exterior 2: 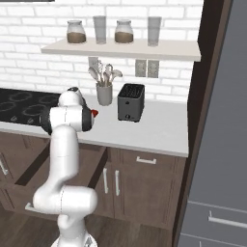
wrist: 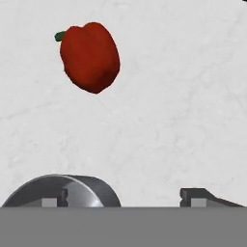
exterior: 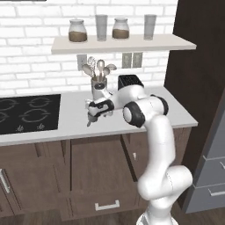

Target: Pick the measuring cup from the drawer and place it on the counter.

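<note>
Fingers (wrist: 62, 195) set wide apart over the counter (wrist: 183, 106) — nothing clamped between them. Measuring cup (wrist: 72, 190) sits on that pale surface at my left fingertip, its rim around the tip. Beyond it — a red bell pepper (wrist: 90, 57), well apart.

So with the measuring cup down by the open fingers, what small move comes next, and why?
Probably lift the gripper straight up. In the hand view its fingers stand apart, with the measuring cup low on the pale counter by the left fingertip. A straight rise should avoid nudging the cup or the red pepper nearby.
</note>
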You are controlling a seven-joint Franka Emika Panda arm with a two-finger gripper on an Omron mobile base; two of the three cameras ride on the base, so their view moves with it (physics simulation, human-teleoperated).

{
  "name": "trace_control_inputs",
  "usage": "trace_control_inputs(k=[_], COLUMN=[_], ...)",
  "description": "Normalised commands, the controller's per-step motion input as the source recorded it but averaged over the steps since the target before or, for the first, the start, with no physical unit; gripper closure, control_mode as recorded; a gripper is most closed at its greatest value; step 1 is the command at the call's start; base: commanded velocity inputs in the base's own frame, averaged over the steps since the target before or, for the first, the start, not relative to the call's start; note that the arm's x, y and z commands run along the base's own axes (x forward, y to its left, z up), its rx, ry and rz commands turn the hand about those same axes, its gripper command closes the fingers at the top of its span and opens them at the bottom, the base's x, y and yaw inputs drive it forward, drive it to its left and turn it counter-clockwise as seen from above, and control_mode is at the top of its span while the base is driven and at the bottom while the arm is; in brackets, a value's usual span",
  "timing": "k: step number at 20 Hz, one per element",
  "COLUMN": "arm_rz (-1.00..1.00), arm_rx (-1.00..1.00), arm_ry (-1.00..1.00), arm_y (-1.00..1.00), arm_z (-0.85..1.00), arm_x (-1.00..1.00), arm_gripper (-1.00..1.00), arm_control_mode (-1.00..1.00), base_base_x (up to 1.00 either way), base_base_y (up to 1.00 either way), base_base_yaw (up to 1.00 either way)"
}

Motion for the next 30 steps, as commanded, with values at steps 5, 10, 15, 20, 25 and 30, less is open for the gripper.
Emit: trace_control_inputs(k=[5,10,15,20,25,30], arm_rz=[-0.10,-0.05,0.00,0.00,0.00,0.00], arm_rx=[0.04,0.04,0.01,0.00,0.01,0.11], arm_ry=[-0.06,-0.03,-0.04,-0.17,-0.23,-0.19], arm_y=[-0.37,-0.36,-0.22,-0.19,-0.37,-0.49], arm_z=[0.73,0.74,0.45,0.66,0.82,0.59], arm_x=[-0.63,-0.87,-1.00,-1.00,-1.00,-0.87], arm_gripper=[-1.00,-1.00,-1.00,-1.00,-1.00,-1.00], arm_control_mode=[-1.00,-1.00,-1.00,-1.00,-1.00,-1.00], base_base_x=[0.00,0.00,0.00,0.00,0.00,0.00], base_base_y=[0.00,0.00,0.00,0.00,0.00,0.00], base_base_yaw=[0.00,0.00,0.00,0.00,0.00,0.00])
